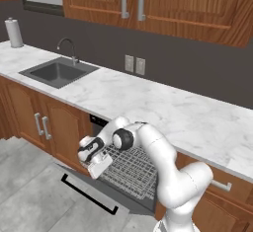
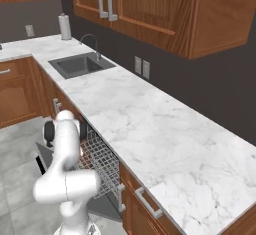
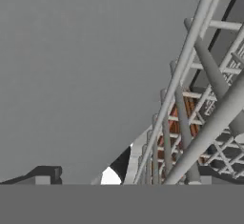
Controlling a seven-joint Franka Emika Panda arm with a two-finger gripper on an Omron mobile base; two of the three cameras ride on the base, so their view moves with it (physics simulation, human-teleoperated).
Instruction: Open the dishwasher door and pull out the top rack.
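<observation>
Gripper (image 1: 99, 166), jaws spread, hangs at the pulled-out top rack (image 1: 131, 169), which holds nothing.

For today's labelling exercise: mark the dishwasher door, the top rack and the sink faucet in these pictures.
dishwasher door (image 1: 88, 192), left base view, on its black bar handle.
top rack (image 1: 129, 169), left base view, middle of the wire grid.
sink faucet (image 1: 67, 44), left base view, on the curved spout.

Not much room here: my pincer (image 1: 99, 164) sits right at the top rack (image 1: 129, 171), dishwasher door (image 1: 84, 189) flat below, counter (image 1: 148, 102) edge overhead.
</observation>
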